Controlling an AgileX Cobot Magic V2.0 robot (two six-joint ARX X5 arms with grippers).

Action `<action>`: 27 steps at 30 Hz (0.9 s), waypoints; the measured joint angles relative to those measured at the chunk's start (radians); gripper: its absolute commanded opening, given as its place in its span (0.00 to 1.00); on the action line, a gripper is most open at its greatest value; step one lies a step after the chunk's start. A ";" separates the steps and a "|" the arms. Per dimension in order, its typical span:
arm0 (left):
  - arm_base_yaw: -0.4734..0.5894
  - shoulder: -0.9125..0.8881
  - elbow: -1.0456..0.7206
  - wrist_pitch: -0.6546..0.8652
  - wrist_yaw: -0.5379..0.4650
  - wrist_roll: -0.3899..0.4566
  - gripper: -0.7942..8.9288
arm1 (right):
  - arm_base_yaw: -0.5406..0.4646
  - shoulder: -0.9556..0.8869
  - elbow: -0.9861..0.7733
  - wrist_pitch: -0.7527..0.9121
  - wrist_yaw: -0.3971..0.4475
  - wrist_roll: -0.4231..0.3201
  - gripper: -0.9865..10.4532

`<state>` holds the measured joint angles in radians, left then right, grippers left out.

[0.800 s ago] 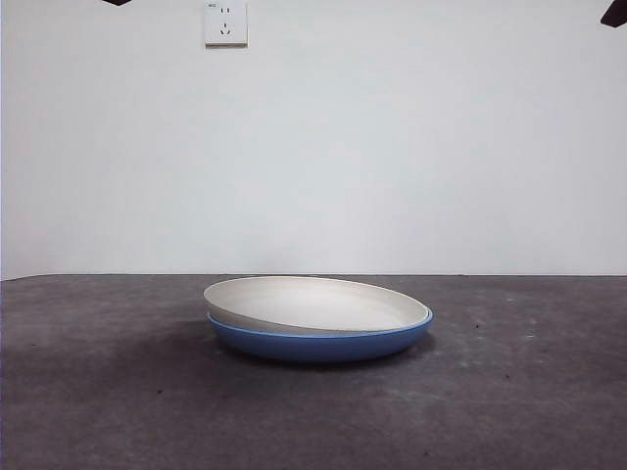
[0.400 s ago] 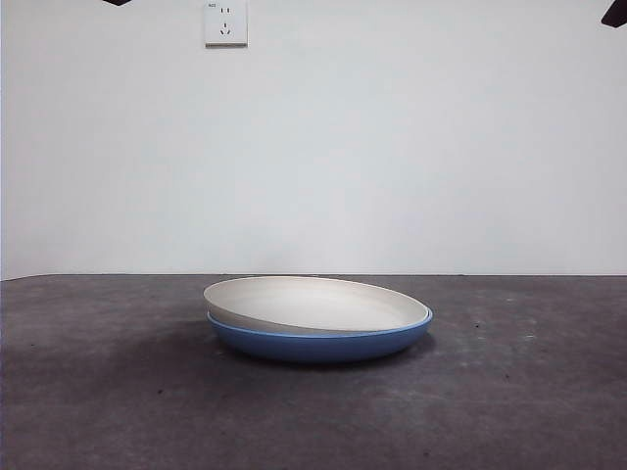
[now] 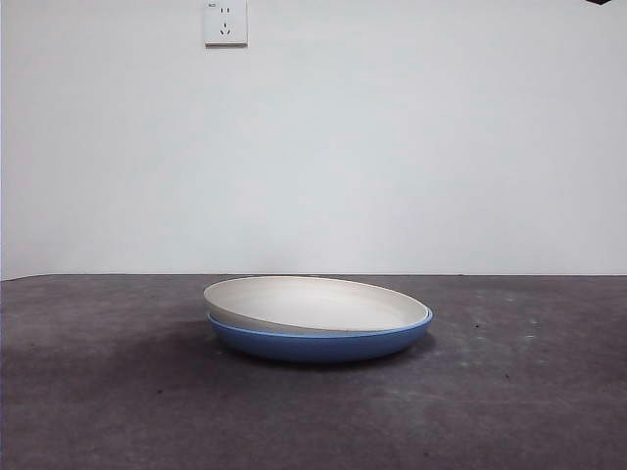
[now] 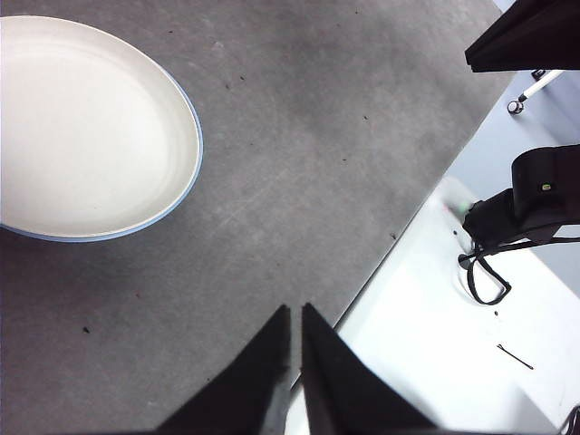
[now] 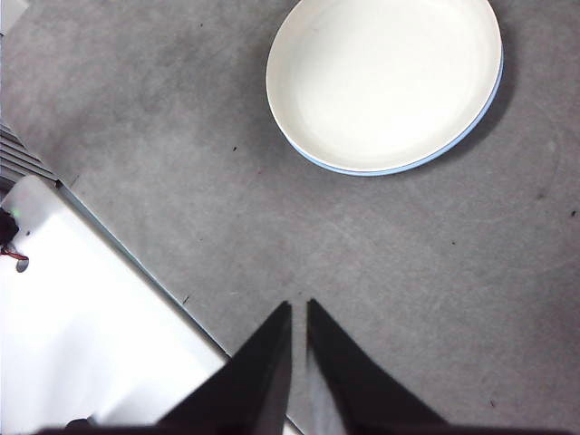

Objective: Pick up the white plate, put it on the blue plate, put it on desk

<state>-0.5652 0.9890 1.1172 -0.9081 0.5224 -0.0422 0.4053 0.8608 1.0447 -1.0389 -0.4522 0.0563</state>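
The white plate (image 3: 313,304) rests inside the blue plate (image 3: 318,343) in the middle of the desk (image 3: 118,411), tilted a little. In the left wrist view the white plate (image 4: 86,127) shows with a thin blue rim (image 4: 186,195) under it. In the right wrist view the white plate (image 5: 385,82) lies on the blue plate (image 5: 471,127). My left gripper (image 4: 295,313) is shut and empty, high above the desk's edge, away from the plates. My right gripper (image 5: 299,308) is shut and empty, high above the desk, away from the plates.
A wall socket (image 3: 225,22) is on the white wall behind. A black arm tip (image 3: 600,2) shows at the top right corner. A white surface (image 4: 453,344) with black gear (image 4: 526,204) borders the desk; it also shows in the right wrist view (image 5: 82,335).
The black arm tip at the top left has left the front view and the tip at the top right has drawn back. The plates have not moved.
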 measured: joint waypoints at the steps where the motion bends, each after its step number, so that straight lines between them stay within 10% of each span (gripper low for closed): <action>1: 0.000 0.000 0.000 0.000 0.000 0.000 0.09 | 0.000 0.000 0.000 0.004 0.000 -0.001 0.09; 27: 0.000 -0.002 0.000 0.013 0.000 0.000 0.09 | 0.000 0.000 0.000 0.064 0.000 -0.008 0.09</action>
<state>-0.5648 0.9871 1.1172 -0.8951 0.5224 -0.0418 0.4053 0.8608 1.0447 -0.9749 -0.4522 0.0486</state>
